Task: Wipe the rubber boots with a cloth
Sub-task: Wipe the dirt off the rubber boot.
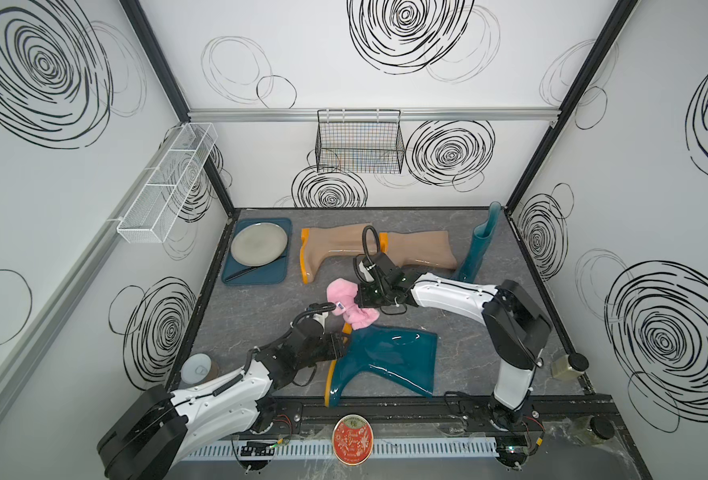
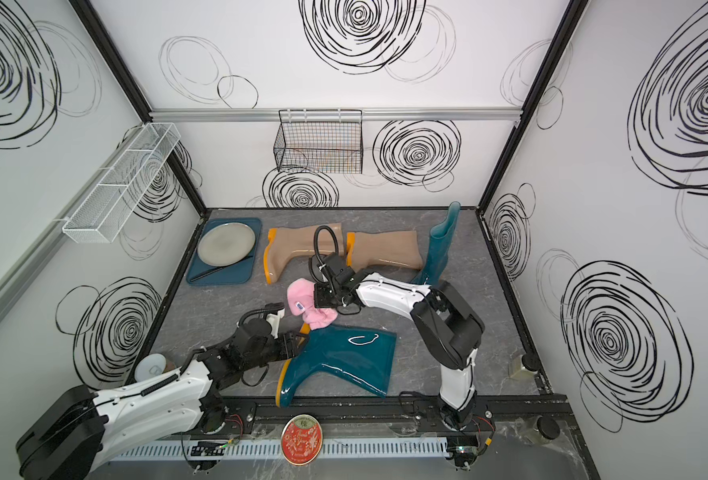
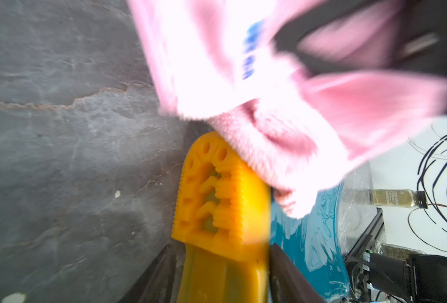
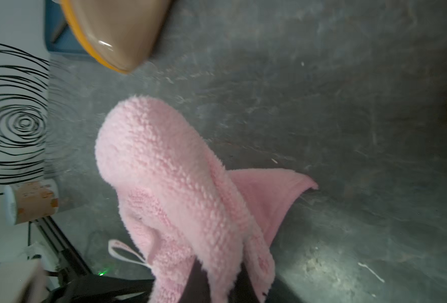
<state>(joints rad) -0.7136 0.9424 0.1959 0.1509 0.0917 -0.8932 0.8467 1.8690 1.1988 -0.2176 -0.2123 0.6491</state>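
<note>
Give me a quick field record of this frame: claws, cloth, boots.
left claw: closed across the orange sole of the lying teal boot
right claw: shut on the pink cloth
cloth state: hangs from the right claw, lower end on the lying teal boot's heel end
upright teal boot: standing, back right corner
tan boot by the tray: lying on its side
tan boot behind the right arm: lying on its side
extras: plate on blue tray
</note>
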